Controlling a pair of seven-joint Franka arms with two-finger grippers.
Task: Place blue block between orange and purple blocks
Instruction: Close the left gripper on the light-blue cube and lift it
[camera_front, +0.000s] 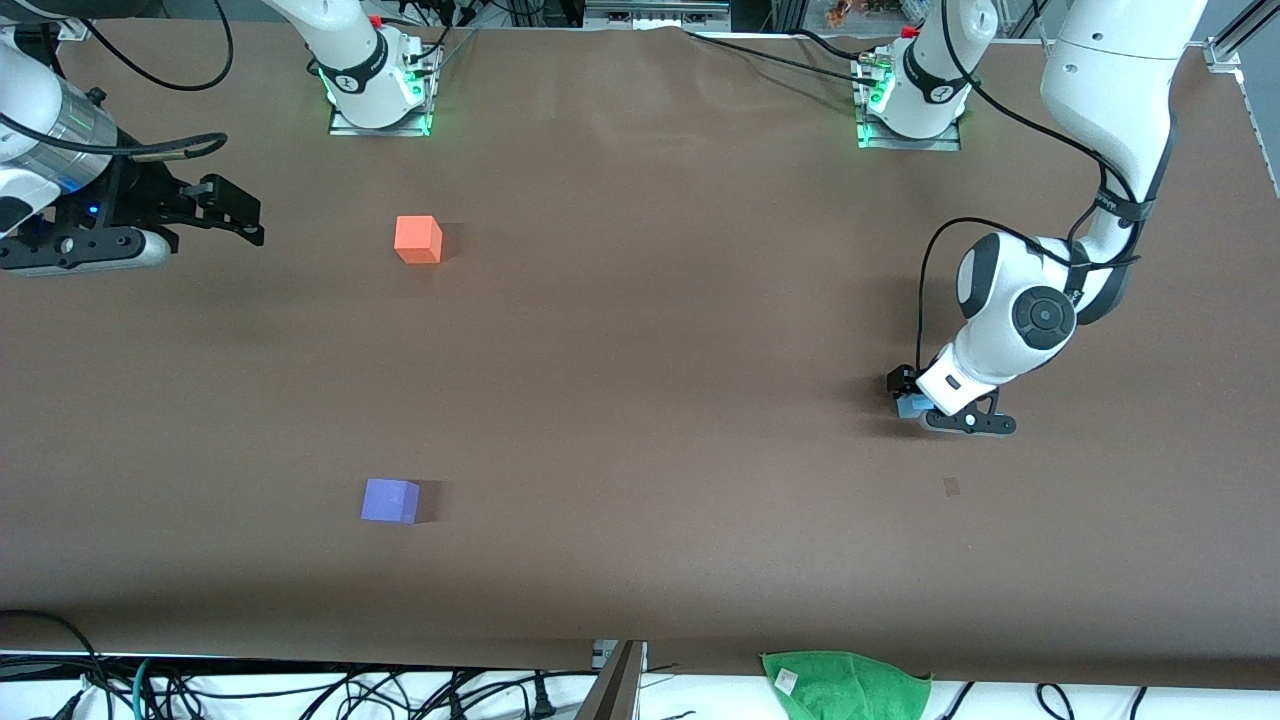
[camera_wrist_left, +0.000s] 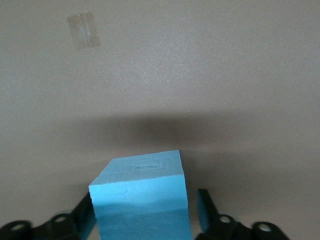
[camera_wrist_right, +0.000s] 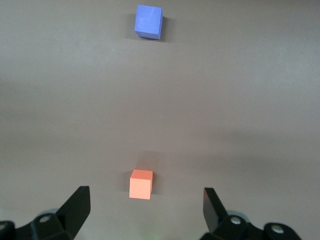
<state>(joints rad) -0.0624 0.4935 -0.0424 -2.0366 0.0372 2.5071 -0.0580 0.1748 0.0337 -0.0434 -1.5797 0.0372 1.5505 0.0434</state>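
On the brown table (camera_front: 640, 380), the largest shapes seen are the two white arms, each reaching out from its base along the top of the front view. The left arm is bent down to the tabletop at its own end of the table, and the left gripper (camera_front: 915, 405) is set low around the blue block (camera_wrist_left: 140, 200). In the left wrist view the block is seen between the fingers (camera_wrist_left: 204, 206); one finger is apart from the block's side, and the block is not yet clamped. The right arm is held waiting above its own end of the table, and the right gripper (camera_wrist_right: 145, 207) is shown with its jaws spread wide and nothing between them. The orange block (camera_front: 418, 240) is found toward the right arm's end, and the purple block (camera_front: 390, 501) is placed nearer to the front camera, well apart from it.
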